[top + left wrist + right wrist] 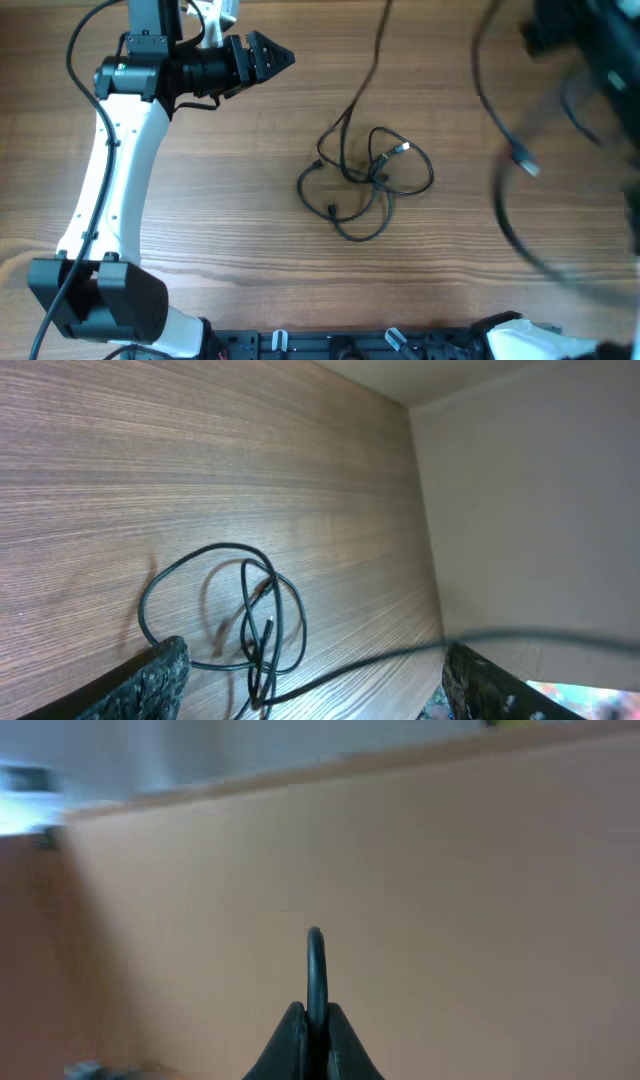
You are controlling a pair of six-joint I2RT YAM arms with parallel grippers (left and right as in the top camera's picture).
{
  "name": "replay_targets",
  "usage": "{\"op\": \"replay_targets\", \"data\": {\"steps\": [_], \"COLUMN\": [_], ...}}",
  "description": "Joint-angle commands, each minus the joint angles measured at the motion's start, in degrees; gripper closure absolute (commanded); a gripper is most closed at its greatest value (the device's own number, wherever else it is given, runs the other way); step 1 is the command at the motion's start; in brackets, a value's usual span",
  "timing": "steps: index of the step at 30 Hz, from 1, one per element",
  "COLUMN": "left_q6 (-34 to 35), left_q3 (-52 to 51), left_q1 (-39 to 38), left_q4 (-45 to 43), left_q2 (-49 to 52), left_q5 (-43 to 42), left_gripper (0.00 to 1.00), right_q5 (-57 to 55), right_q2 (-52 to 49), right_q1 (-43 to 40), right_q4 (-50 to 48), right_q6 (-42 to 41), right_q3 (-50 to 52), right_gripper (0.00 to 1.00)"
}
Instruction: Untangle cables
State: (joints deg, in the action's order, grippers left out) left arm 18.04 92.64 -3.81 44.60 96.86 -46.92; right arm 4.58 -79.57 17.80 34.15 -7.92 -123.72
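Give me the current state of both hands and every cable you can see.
Left hand: open, empty, not touching any cable.
Right hand: shut on a cable.
Held cable: pinched as a loop that sticks out past the fingertips; blurred in the overhead view.
Cable bundle: tangled in overlapping loops, lying on the table, with one strand rising off the table into the air.

Right arm and its cable, blurred, cut by edge.
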Motion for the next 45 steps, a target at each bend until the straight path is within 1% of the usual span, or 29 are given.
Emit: {"op": "replay_targets", "data": {"steps": [1, 3, 6, 9, 12, 14, 17, 20, 23, 24, 27, 29, 31, 34, 39, 40, 43, 45], "left_q6": [-1.3, -1.3, -1.3, -1.3, -1.3, -1.4, -1.4, -1.4, -1.4, -1.4, -1.4, -1.4, -1.4, -1.4, -1.3, -1.3, -1.4, -1.4], "left_q3": [0.5, 0.5, 0.5, 0.5, 0.5, 0.5, 0.5, 0.3, 0.3, 0.3, 0.3, 0.3, 0.3, 0.3, 0.3, 0.3, 0.3, 0.3], "left_q1": [-0.1, -0.1, -0.1, -0.1, -0.1, -0.1, -0.3, -0.5, -0.5, -0.5, -0.5, -0.5, -0.5, -0.5, -0.5, -0.5, -0.5, -0.5], "left_q4": [-0.2, -0.1, -0.1, -0.1, -0.1, -0.2, -0.1, 0.1, 0.1, 0.1, 0.1, 0.1, 0.5, 1.1, 1.1, 1.2, 2.4, 2.5], "left_q2": [-1.3, -1.3, -1.3, -1.3, -1.3, -1.3, -1.2, -1.2, -1.2, -1.2, -1.2, -1.2, -1.2, -1.2, -1.2, -1.2, -1.2, -1.2], "left_q5": [1.7, 2.0, 2.7, 3.1, 3.1, 3.1, 3.1, 3.1, 3.6, 4.2, 4.2, 4.2, 4.6, 6.0, 6.8, 6.8, 7.6, 8.0], "left_gripper": [0.18, 0.18, 0.18, 0.17, 0.17, 0.17, 0.17, 0.18, 0.18, 0.18, 0.18, 0.18, 0.18, 0.18, 0.18, 0.18, 0.18, 0.17], "right_q5": [-17.4, -22.8, -22.7, -22.8, -27.8, -27.1, -25.3, -28.4, -29.6, -27.8, -21.9, -16.0, -14.3, -11.7, -5.6, -2.8, 4.3, 4.3], "right_q2": [-2.0, -1.8, 2.7, 7.4, 10.9, 11.7, 9.9, 5.5, -0.5, -4.5, -10.1, -14.3, -17.1, -19.0, -19.3, -19.3, -19.8, -20.6], "right_q1": [0.1, 0.1, 0.1, 0.1, 0.1, 0.1, 0.1, 0.1, -0.9, -3.5, -9.6, -16.6, -22.1, -29.8, -46.6, -50.4, -55.7, -56.9], "right_q4": [-6.9, -12.3, -17.9, -18.6, -17.8, -14.7, -5.9, 0.5, 2.6, 3.5, 2.7, 2.4, 2.3, 1.8, 1.3, 1.3, 1.0, 1.1], "right_q6": [5.3, 7.4, 11.0, 14.2, 18.1, 18.4, 18.1, 16.5, 16.8, 16.7, 14.9, 11.2, 8.3, 4.4, -2.5, -4.0, -4.9, -4.9], "right_q3": [-0.2, -0.3, -1.7, -1.9, -1.9, -1.9, -1.8, -1.9, -1.9, -1.9, -1.9, -1.9, -1.9, -1.9, -1.8, -1.8, -1.4, -1.4], "right_gripper": [0.96, 0.96, 0.96, 0.96, 0.96, 0.96, 0.96, 0.96, 0.96, 0.96, 0.96, 0.96, 0.96, 0.96, 0.96, 0.96, 0.96, 0.96]}}
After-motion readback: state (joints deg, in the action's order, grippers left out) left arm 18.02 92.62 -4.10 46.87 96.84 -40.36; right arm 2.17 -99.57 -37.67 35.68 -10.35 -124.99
